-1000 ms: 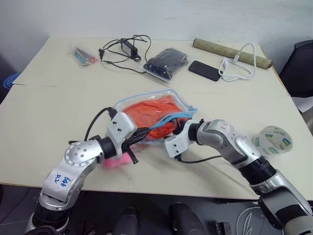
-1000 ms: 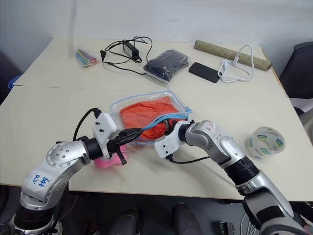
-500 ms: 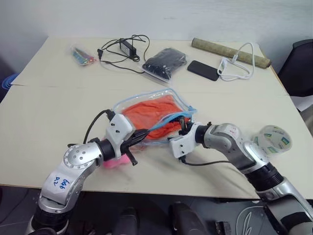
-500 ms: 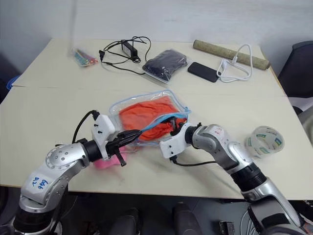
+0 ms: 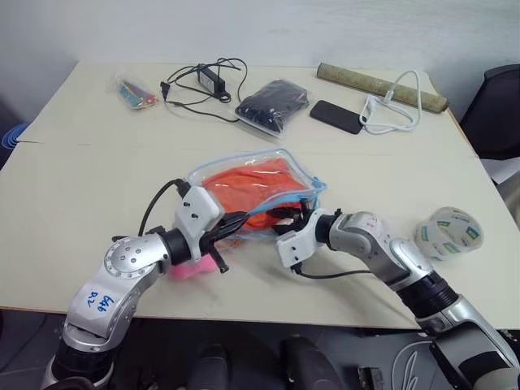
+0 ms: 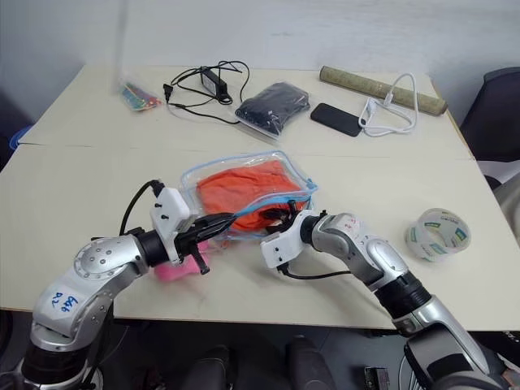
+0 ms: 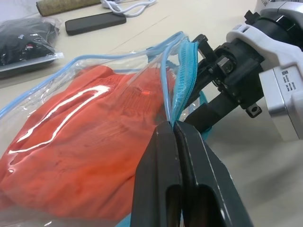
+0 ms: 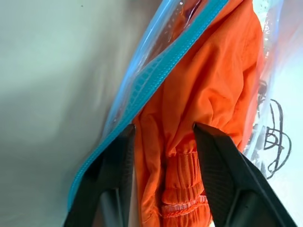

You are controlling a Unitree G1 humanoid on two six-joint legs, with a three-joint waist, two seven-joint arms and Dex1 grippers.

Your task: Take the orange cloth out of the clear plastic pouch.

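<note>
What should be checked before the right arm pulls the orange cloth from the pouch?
1. Left gripper shut on the clear plastic pouch edge: ok.
2. Pouch mouth held open: ok.
3. Right gripper fingers astride the orange cloth: ok.
4. Right fingers clamped on the cloth: not ok, a gap shows.
5. Cloth free to slide out: cannot tell.
6. Tape roll away from the pull path: ok.

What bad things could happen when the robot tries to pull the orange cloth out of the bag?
The right gripper straddles only a fold of the cloth, so it might slip off. The left gripper pinches just the pouch's thin blue edge, which could slide free, and the pouch might drag along.
</note>
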